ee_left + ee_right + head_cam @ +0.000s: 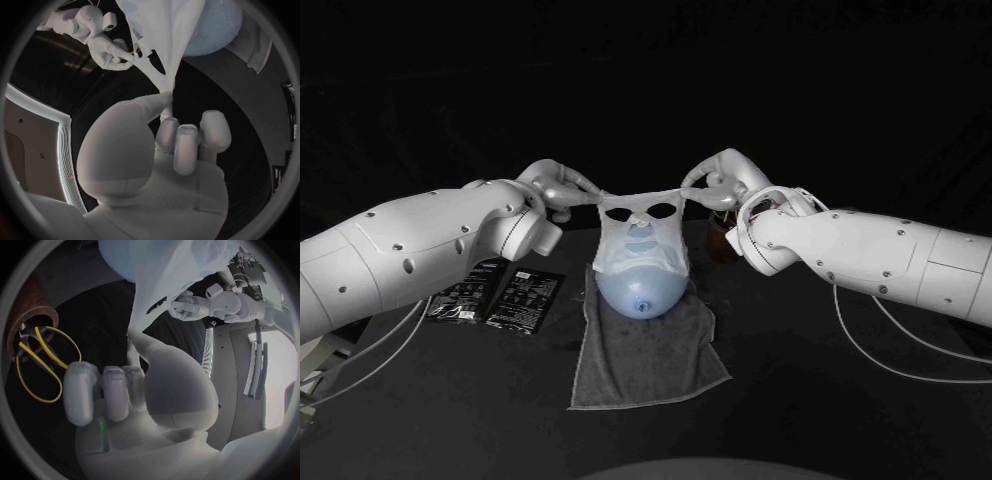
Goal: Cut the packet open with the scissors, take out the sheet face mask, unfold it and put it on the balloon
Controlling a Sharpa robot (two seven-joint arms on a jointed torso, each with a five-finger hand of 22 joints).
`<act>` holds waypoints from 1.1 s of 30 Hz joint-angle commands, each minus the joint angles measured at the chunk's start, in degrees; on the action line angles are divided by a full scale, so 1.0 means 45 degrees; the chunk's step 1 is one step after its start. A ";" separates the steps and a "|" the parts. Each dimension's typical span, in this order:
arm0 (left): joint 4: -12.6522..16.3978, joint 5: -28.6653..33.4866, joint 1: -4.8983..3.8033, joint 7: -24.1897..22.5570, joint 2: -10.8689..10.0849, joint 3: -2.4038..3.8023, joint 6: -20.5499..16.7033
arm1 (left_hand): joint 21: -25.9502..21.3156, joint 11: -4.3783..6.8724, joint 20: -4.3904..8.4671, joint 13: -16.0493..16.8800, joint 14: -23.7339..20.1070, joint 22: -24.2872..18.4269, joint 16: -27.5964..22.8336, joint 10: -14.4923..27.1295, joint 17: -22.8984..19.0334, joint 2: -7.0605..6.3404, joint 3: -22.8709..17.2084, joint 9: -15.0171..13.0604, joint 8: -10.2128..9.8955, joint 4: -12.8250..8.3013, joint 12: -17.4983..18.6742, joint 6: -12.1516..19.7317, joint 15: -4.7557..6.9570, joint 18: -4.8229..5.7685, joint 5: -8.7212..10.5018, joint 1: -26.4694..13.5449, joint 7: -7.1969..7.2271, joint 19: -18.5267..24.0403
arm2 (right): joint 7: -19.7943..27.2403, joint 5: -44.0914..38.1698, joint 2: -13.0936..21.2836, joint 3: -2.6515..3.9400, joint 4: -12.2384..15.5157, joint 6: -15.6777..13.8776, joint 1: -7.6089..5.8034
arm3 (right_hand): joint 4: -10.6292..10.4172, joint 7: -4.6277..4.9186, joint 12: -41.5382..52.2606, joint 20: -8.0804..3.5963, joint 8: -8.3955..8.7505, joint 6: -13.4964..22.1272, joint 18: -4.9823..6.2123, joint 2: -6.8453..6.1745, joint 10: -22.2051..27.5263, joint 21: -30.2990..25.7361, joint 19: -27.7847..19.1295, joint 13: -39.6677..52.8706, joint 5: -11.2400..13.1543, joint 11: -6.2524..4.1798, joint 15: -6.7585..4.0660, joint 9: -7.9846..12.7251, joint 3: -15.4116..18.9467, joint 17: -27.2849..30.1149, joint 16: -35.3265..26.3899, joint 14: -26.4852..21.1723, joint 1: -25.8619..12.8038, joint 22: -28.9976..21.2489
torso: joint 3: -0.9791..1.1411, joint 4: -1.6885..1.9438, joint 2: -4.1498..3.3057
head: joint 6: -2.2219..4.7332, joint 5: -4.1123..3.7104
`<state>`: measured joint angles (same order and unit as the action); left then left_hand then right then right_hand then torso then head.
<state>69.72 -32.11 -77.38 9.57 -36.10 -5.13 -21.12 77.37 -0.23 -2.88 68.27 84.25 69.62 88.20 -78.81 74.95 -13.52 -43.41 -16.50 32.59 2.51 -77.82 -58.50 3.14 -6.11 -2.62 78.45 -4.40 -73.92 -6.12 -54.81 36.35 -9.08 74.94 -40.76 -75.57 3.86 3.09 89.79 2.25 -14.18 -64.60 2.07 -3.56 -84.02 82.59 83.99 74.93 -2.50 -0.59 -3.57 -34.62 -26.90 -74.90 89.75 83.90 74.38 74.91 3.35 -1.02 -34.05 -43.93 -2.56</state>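
Fingers [178,145] of the left hand [561,196] pinch one top corner of the white unfolded sheet face mask [643,222]. The right hand [715,186] pinches the other corner, and the mask hangs spread onto the pale blue balloon [642,292], which lies on a grey towel [646,370] on the black worktop [848,420].

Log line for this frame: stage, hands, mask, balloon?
sheet mask: unfolded, lower part draped on balloon | left hand: pinches one top corner | right hand: pinches the other | stage: placing
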 commanded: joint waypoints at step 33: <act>-0.1295 -0.1789 0.0226 0.1600 0.0797 -0.0116 0.1493 | -0.0251 -0.0221 -0.0094 -0.1736 0.0824 -0.0432 -0.0055 0.1135 0.1582 0.0477 0.0163 -0.1362 -0.0148 -0.0044 0.1282 0.0990 -0.0178 0.0119 -0.0042 -0.0565 -0.0321 0.0331 | -0.1605 0.0141 -0.0592 -0.0164 -0.1164 0.2849 0.0301 | -0.0927 0.1335 -0.4016 0.0827 0.1590 0.2817 0.0459 -0.0763 0.0677 -0.2713 -0.0674 0.1517 -0.0059 0.1082 0.0882 0.0810 0.1561 -0.2137 -0.0637 0.0705 -0.1324 0.2035 | -0.0001 0.0000 0.0010 | -0.0001 0.0008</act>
<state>63.99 -38.36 -76.35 16.11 -32.67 -5.67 -17.23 76.59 -0.95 -3.27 62.47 83.85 68.11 87.99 -75.15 74.95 -12.19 -43.13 -21.91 32.40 2.27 -73.37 -54.92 2.73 -6.10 -2.60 76.06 -5.54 -72.85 -11.98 -53.94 33.61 -9.83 69.64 -29.51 -74.22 -0.41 9.12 71.83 5.68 -7.39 -52.27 3.05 -6.57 -81.46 70.66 81.03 74.94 -3.00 4.21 -0.10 -31.02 -20.23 -74.93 87.19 83.92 68.54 74.90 3.38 -1.03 -34.01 -44.07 -2.51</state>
